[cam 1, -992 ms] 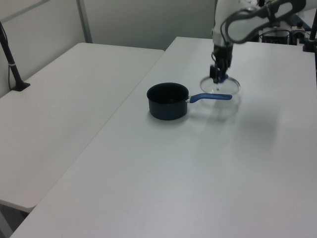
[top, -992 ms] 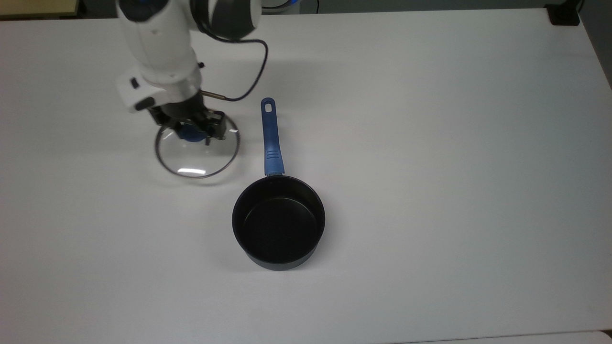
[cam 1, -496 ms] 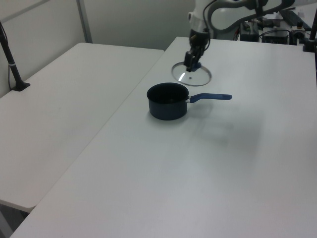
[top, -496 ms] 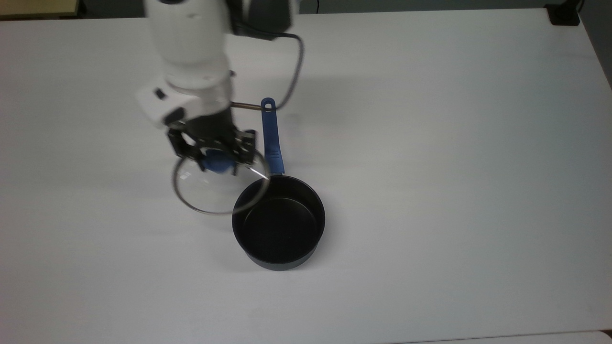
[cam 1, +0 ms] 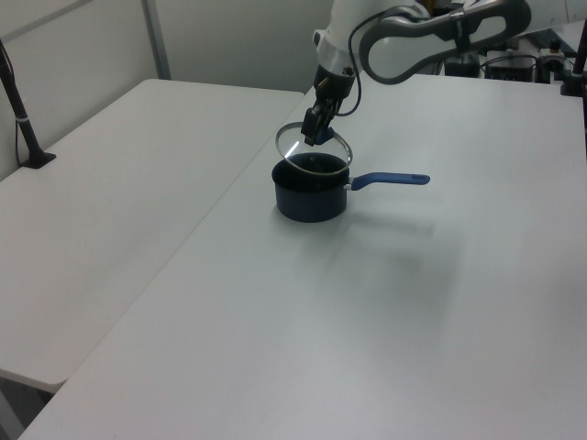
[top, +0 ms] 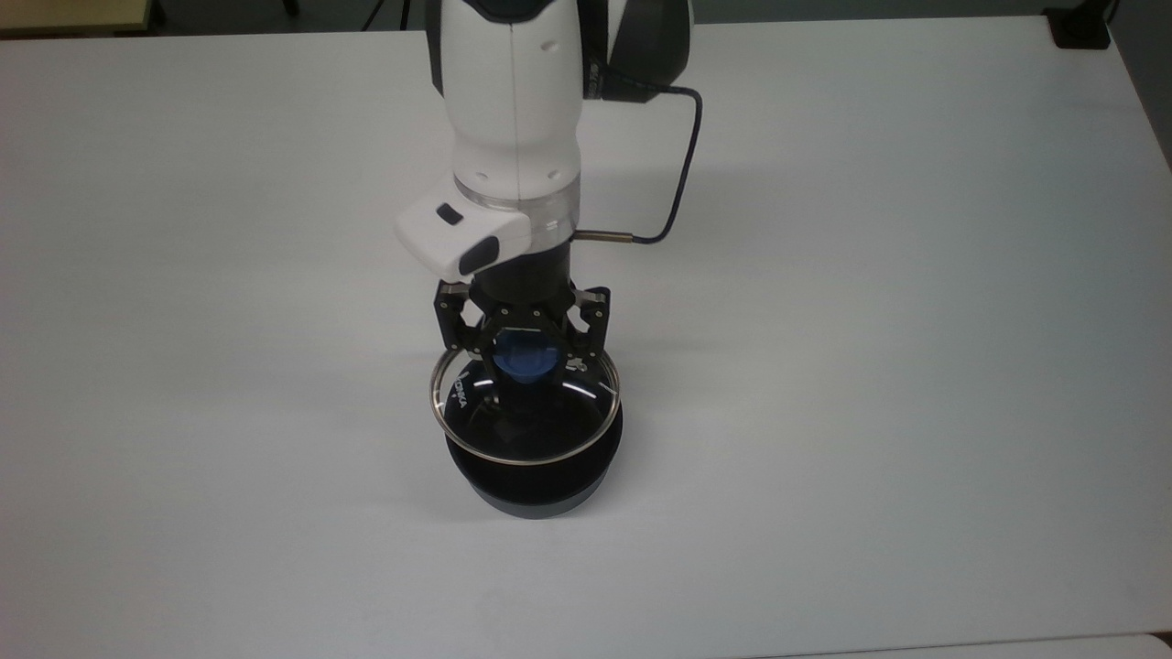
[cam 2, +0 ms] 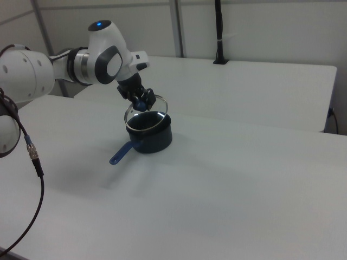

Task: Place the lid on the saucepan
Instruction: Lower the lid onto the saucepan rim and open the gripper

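Observation:
The clear glass lid (top: 476,416) (cam 1: 295,139) (cam 2: 154,112) with its metal rim hangs tilted just above the black saucepan (top: 536,490) (cam 1: 310,197) (cam 2: 156,140). My gripper (top: 525,359) (cam 1: 314,134) (cam 2: 142,101) is shut on the lid's blue knob (top: 525,359). The lid covers most of the pan's mouth in the top view. In the left view it floats a little above the pan's rim. The pan's blue handle (cam 1: 390,180) (cam 2: 120,154) sticks out to the left view's right; the arm hides it in the top view.
The pan stands on a wide white table (top: 870,366). A second white table (cam 1: 119,174) adjoins it on the left view's left. A black cable (top: 682,174) loops from the arm's wrist. A dark post (cam 1: 23,119) stands on the second table.
My gripper has carried the lid from the table to the top view's left of the pan's handle, lifted it, and brought it over the pan's mouth.

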`<state>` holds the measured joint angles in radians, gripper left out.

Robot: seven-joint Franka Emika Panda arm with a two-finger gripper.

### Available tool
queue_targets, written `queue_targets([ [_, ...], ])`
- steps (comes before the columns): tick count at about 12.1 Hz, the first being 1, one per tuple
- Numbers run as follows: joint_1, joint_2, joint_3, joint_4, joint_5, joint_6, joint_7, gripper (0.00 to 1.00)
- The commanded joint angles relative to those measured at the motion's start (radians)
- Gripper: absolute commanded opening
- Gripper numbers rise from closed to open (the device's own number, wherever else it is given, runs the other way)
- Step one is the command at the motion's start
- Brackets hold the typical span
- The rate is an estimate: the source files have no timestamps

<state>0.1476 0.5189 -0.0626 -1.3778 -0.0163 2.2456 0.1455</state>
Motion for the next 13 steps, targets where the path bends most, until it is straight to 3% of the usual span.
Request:
queue_targets([
  [1,0.018,0.035,-0.023,0.02,-0.013,0.019,0.017,0.46],
  [5,0.02,0.044,-0.019,0.013,-0.013,0.014,0.019,0.49],
  [6,0.02,0.049,-0.017,0.013,-0.013,0.014,0.019,0.77],
  [7,0.02,0.059,-0.017,0.013,-0.013,0.015,0.022,1.0],
  [10,0.02,0.05,-0.016,0.014,-0.011,0.006,0.023,1.0],
  [13,0.018,-0.067,-0.016,-0.029,-0.01,-0.125,0.022,1.0],
])
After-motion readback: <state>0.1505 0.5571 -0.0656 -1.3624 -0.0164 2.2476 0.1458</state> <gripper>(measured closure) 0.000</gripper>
